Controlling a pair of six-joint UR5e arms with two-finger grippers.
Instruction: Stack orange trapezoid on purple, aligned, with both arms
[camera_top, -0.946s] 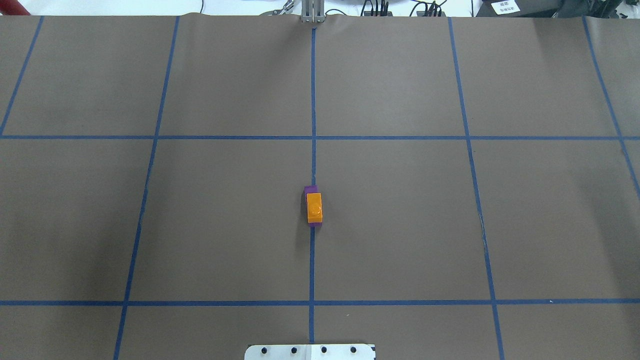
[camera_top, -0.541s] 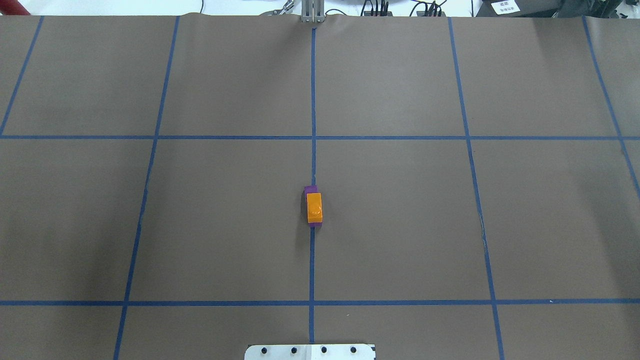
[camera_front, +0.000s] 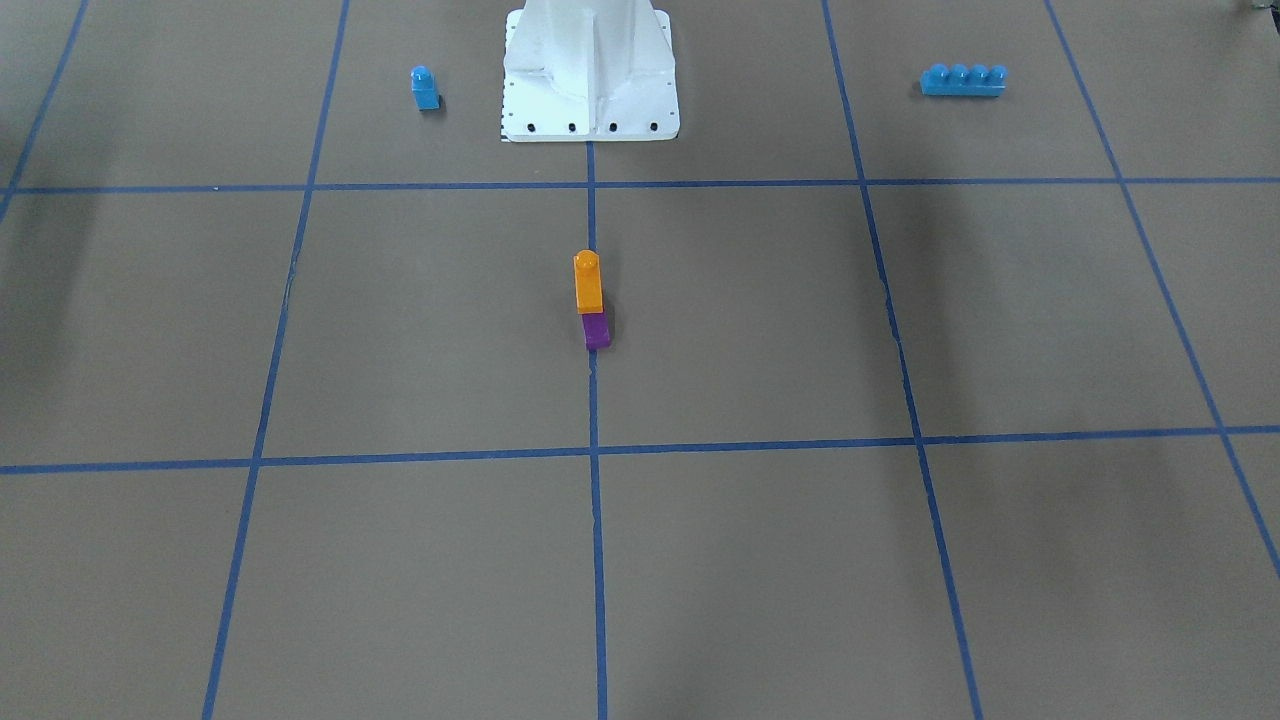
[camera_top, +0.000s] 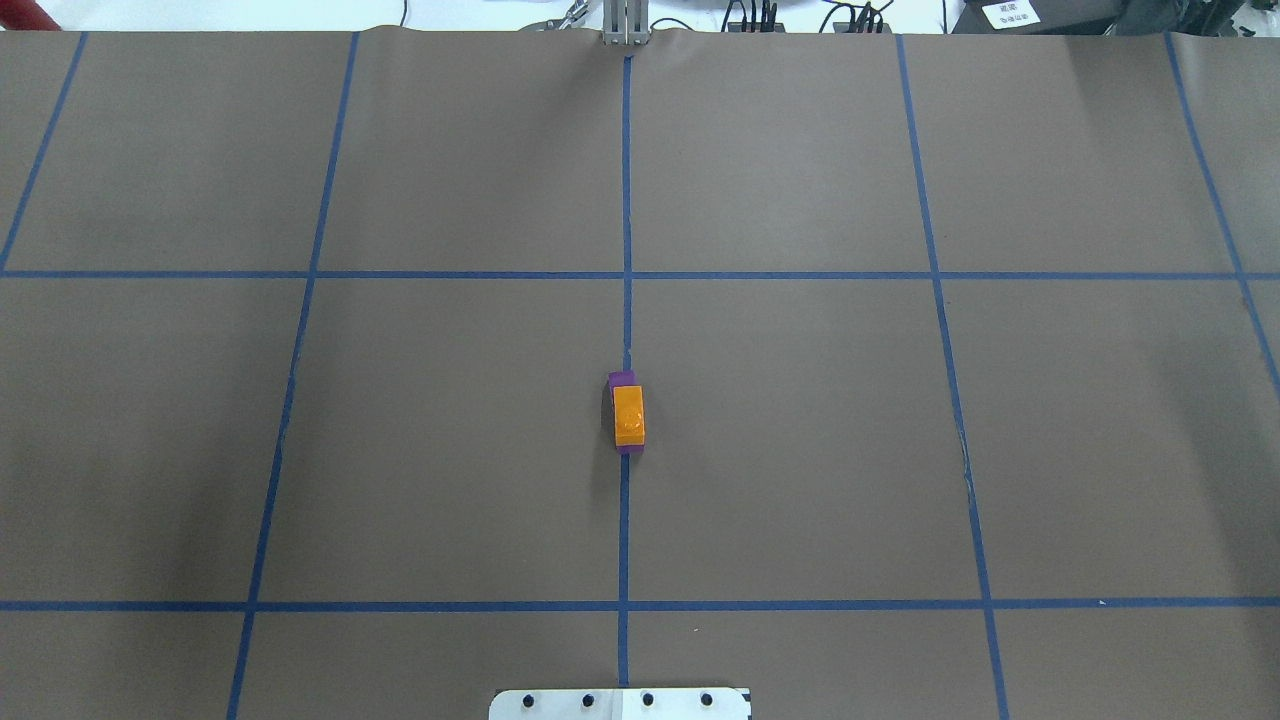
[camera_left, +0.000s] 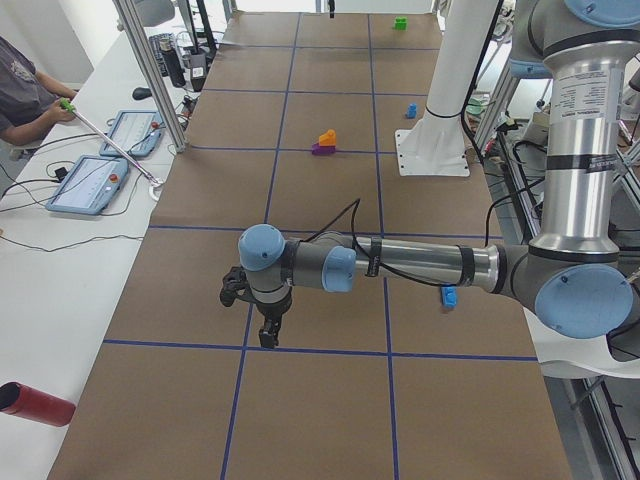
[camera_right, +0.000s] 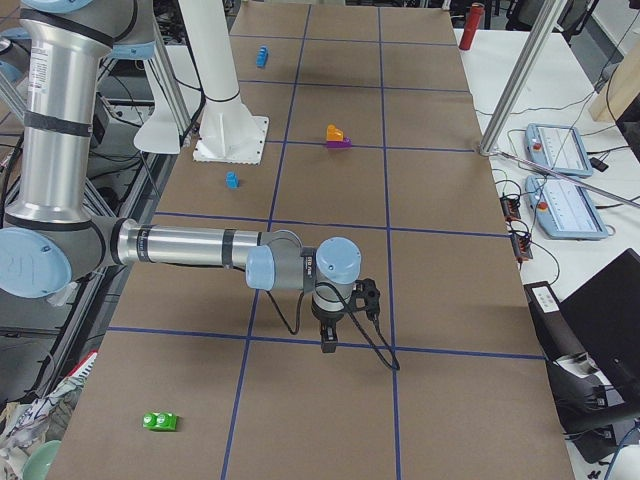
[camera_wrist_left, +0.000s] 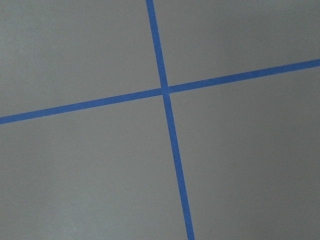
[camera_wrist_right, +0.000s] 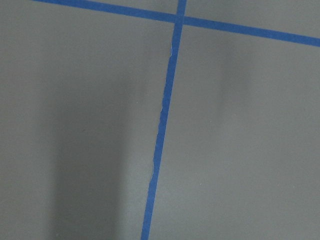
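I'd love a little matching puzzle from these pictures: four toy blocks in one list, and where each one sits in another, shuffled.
1. orange trapezoid
2. purple block
3. small blue one-stud block
4. long blue four-stud brick

A. alone, on the robot's left of the white base
B. stacked on another block
C. alone, on the robot's right of the white base
D. at the bottom of the stack

Pairs: 1-B, 2-D, 3-C, 4-A.

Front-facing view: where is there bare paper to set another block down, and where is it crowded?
Bare: the grid squares on both sides of the orange block stacked on the purple block, and the whole row nearer the camera. Crowded: the far row, with the small blue block, white base and long blue brick.
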